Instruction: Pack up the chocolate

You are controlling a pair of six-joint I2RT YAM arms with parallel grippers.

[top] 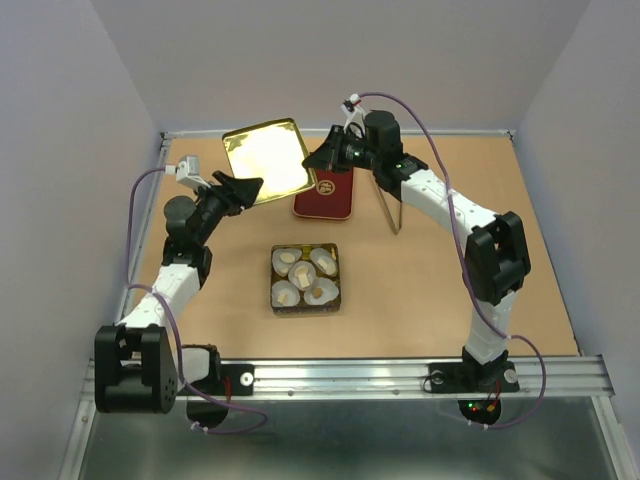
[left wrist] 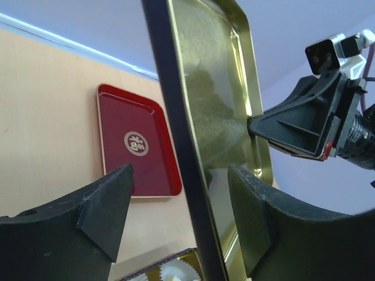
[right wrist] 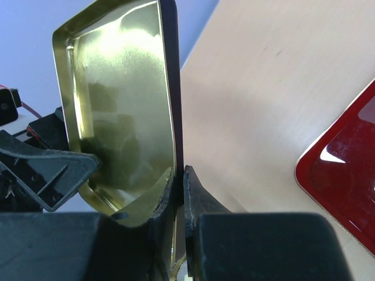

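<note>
From above, the tin box [top: 277,300] sits at the table's centre with white paper cups [top: 287,257] packed inside. The chocolate [top: 318,294] lies in those cups, small cream and light brown bits. At 11 o'clock from the box, the gold lid [top: 265,160] is raised off the table between the two arms. The right gripper [top: 309,160] is clenched on the lid's 3 o'clock edge. The left gripper [top: 250,192] is at the lid's 7 o'clock corner with its jaws spread. A red tray [top: 325,192] lies flat at 12 o'clock from the box, and long metal tweezers [top: 391,208] lie at 2 o'clock.

The left wrist camera shows the left gripper [left wrist: 180,199] released. The gold lid [left wrist: 222,93] stands on edge, its dark rim running between the two fingers [left wrist: 108,211] with a gap on either side. The right gripper [left wrist: 256,124] meets the lid's far edge at 3 o'clock, and the red tray [left wrist: 137,143] lies at 9 o'clock.

From the right wrist, the right gripper [right wrist: 179,182] pinches the gold lid [right wrist: 123,99] at its rim, with both fingers [right wrist: 202,199] tight against the metal. The left gripper [right wrist: 82,164] shows at 9 o'clock, and the red tray [right wrist: 345,170] at 3 o'clock.
</note>
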